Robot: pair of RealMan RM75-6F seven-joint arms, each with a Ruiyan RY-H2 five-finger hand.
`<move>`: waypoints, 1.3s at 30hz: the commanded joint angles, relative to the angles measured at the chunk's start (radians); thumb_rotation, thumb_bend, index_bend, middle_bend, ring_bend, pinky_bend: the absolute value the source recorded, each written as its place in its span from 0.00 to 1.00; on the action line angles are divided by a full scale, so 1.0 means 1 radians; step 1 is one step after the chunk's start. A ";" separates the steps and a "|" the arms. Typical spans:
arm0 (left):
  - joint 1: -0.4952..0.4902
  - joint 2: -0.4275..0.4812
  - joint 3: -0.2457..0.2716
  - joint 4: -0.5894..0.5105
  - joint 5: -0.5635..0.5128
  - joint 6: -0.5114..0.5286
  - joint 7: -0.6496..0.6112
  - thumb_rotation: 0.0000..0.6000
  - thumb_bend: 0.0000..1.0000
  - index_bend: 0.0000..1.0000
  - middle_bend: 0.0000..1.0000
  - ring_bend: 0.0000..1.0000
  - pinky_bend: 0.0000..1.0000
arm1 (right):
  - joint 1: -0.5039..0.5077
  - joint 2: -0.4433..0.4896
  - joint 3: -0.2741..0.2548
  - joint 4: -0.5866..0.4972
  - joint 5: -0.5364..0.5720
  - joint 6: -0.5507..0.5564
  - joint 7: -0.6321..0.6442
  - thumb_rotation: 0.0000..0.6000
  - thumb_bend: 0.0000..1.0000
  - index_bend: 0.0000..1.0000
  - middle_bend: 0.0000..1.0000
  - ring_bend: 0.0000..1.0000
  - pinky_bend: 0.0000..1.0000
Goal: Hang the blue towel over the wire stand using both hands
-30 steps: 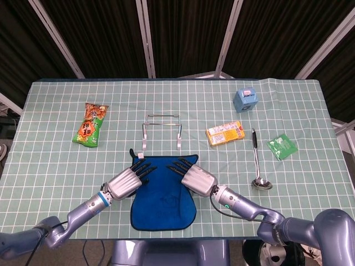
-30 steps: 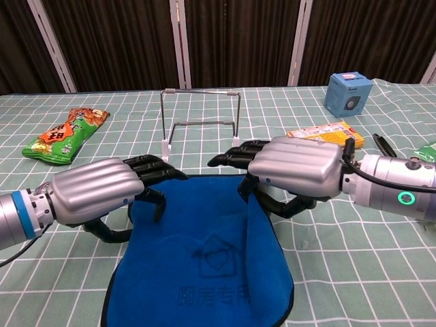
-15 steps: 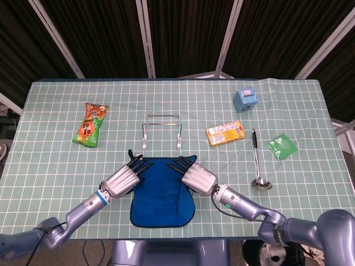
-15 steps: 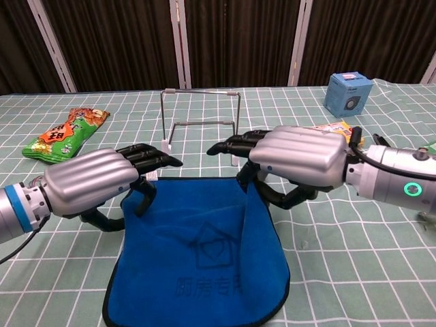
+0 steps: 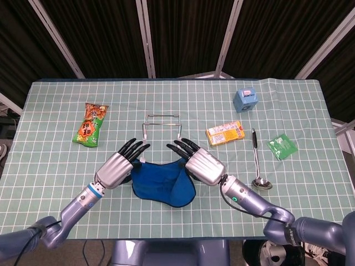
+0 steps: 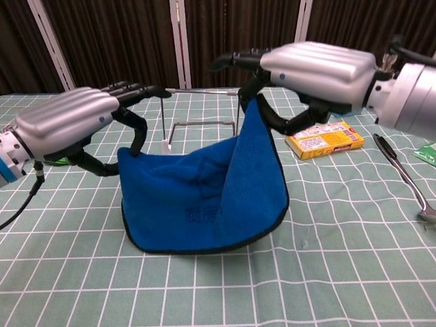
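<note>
Towel (image 6: 204, 197) is up off the desk (image 5: 310, 111) now; a second ago it lay flat with both hands pressed on its far corners, half a second ago still mostly spread. Both hands have since risen and moved toward the wire stand (image 5: 162, 130). Left hand (image 6: 65, 126) pinches the towel's left top corner, right hand (image 6: 320, 68) pinches the right top corner and sits higher, so the top edge slopes and sags between them. Lower hem looks to be just brushing the desk in chest view, can't tell for sure. Means the lift step is still under way; carry over the stand's top bar is what comes next, towel not yet on it.

Head view shows layout: towel bunched just in front of the stand, fingertips of both hands near its legs, and the bystanders well apart — snack bag (image 5: 90, 125), yellow box (image 5: 225, 133), blue box (image 5: 246, 100), spoon (image 5: 257, 162), green packet (image 5: 282, 146).

Chest view shows what head view hides: height. Towel hangs as a curtain, right corner about level with the stand's top bar, left corner lower. Left side probably needs more lift to clear the bar.
</note>
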 commanded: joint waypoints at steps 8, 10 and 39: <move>-0.058 0.142 -0.231 -0.209 -0.257 -0.071 0.142 1.00 0.46 0.80 0.00 0.00 0.00 | 0.053 0.035 0.165 -0.027 0.173 -0.043 -0.010 1.00 0.63 0.65 0.04 0.00 0.10; -0.078 0.153 -0.271 -0.208 -0.299 -0.083 0.167 1.00 0.46 0.80 0.00 0.00 0.00 | 0.070 0.028 0.194 -0.008 0.211 -0.060 -0.016 1.00 0.63 0.65 0.04 0.00 0.10; -0.227 -0.002 -0.279 0.234 -0.426 -0.221 0.032 1.00 0.46 0.80 0.00 0.00 0.00 | 0.158 -0.189 0.191 0.453 0.353 -0.199 0.159 1.00 0.62 0.65 0.05 0.00 0.10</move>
